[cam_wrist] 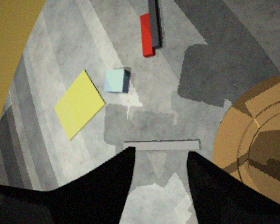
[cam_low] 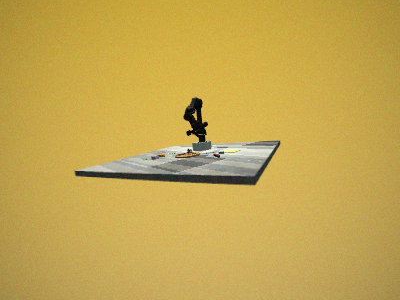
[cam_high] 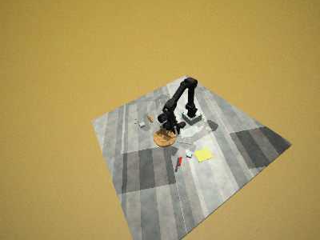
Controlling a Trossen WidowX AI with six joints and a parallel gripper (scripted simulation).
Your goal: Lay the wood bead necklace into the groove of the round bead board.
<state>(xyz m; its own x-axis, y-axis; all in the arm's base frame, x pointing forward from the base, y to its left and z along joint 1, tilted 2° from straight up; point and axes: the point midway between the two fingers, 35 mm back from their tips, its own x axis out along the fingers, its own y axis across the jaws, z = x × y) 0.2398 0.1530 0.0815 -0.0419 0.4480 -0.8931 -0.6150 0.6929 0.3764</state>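
Note:
The round wooden bead board [cam_high: 161, 143] [cam_low: 183, 156] [cam_wrist: 226, 135] lies on the table, with ring lines on its face and dark shadow or a dark part at its middle. My gripper [cam_high: 177, 130] [cam_wrist: 161, 155] is partly open and empty, above the table beside the board. In the wrist view the board is to the right of the fingers. A thin pale grey strip [cam_wrist: 162, 145] lies on the table below, in line with the fingertips. I cannot make out the bead necklace for certain in any view.
A yellow sheet [cam_high: 204, 154] [cam_wrist: 80, 105], a pale blue block [cam_high: 189, 154] [cam_wrist: 116, 81], a red piece [cam_high: 180, 160] [cam_wrist: 146, 37] and a dark bar [cam_wrist: 155, 25] lie at one side of the board. An orange piece [cam_high: 150, 119] and a small grey block [cam_high: 142, 125] lie on the other.

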